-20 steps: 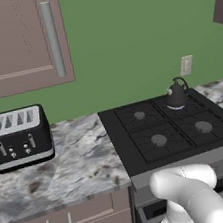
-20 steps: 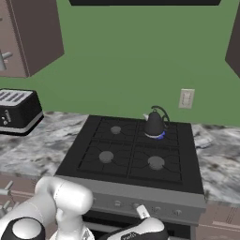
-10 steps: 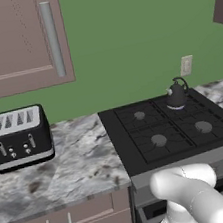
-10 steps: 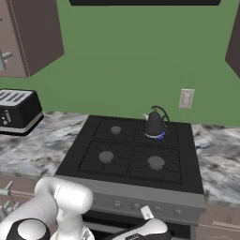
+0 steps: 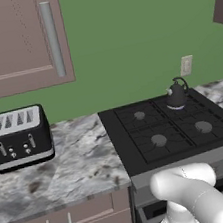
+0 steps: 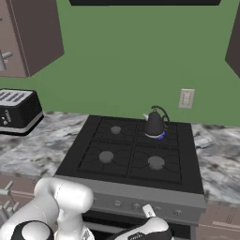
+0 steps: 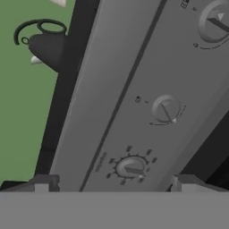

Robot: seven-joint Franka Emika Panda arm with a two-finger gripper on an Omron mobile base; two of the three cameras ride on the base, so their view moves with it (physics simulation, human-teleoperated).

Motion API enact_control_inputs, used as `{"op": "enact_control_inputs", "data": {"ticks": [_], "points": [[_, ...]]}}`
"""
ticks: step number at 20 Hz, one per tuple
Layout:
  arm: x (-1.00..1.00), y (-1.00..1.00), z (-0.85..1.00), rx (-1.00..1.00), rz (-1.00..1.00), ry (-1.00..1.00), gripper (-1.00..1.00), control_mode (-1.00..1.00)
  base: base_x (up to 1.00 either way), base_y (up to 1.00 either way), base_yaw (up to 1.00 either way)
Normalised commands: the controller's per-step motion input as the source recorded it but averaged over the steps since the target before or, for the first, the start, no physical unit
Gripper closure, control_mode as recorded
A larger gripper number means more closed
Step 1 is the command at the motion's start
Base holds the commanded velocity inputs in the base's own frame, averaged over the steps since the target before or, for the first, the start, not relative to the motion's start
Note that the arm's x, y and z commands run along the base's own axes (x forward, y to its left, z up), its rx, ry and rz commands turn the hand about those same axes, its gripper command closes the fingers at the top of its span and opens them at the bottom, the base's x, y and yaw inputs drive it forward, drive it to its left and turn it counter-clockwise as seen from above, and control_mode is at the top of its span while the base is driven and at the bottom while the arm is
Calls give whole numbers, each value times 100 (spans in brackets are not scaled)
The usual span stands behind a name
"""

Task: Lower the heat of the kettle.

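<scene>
Left base view runs from the four-slot toaster (image 5: 19, 137) on the marble counter (image 5: 76, 169) across to the kettle (image 5: 176, 94) on the stove's (image 5: 174, 129) rear right burner, while low before the control knobs (image 7: 166, 108) the gripper (image 7: 112, 183) gapes wide, holding nothing.

One kettle (image 5: 176, 95), one toaster (image 5: 19, 138), one stove (image 5: 140, 153) with four burners, one wall outlet (image 5: 186, 65), and three control knobs visible in the hand view.

The marbled desk (image 5: 76, 164) carries a toaster (image 5: 19, 137) at its left. The black stove (image 5: 139, 147) bears the kettle (image 5: 176, 95) on its far right burner.
</scene>
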Motion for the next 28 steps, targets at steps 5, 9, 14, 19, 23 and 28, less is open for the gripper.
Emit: {"op": "enact_control_inputs", "data": {"ticks": [5,9,14,19,23,28], "points": [[7,0,-9,0,-4,0,-100,-100,0,0,0],[1,0,-11,1,-2,0,-100,-100,0,0,0],[0,-2,-15,3,-3,0,-100,-100,0,0,0],[6,-2,-9,3,-5,0,-100,-100,0,0,0],[13,0,-4,2,-5,0,-100,-100,0,0,0],[18,0,-1,1,-4,0,-100,-100,0,0,0]]}}
